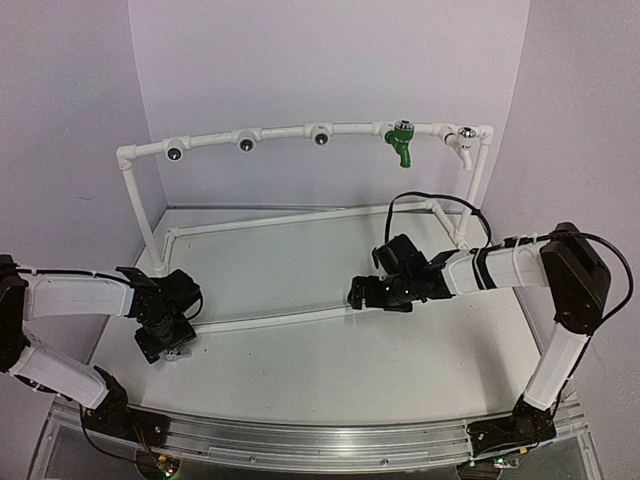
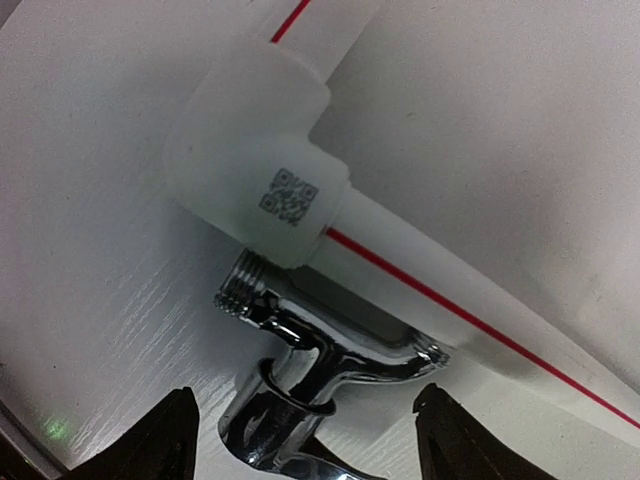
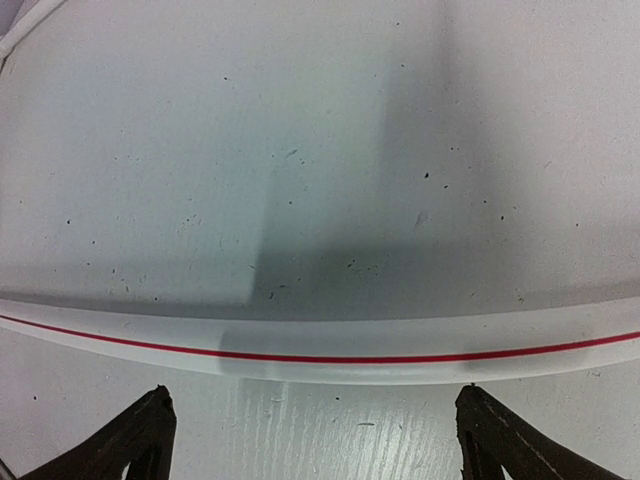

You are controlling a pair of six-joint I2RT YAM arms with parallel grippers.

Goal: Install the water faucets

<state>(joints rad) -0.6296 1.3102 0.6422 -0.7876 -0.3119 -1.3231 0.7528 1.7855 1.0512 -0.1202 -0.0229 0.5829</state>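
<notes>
A shiny silver faucet (image 2: 330,350) lies on the white table against the elbow (image 2: 250,150) of the pipe frame's lower rail. My left gripper (image 2: 308,395) is open, its dark fingers (image 2: 150,440) on either side of the faucet's handle end, not touching it. In the top view the left gripper (image 1: 165,342) is at the table's left. A green faucet (image 1: 400,142) and a white one (image 1: 465,142) sit in the top rail. My right gripper (image 1: 358,293) is open and empty above the lower pipe (image 3: 320,345).
The white pipe frame (image 1: 300,132) stands at the back with three round chrome-rimmed sockets (image 1: 246,144) left of the green faucet. Its lower rail (image 1: 290,318) with a red stripe runs across the table between the arms. A black cable (image 1: 420,200) loops above the right arm.
</notes>
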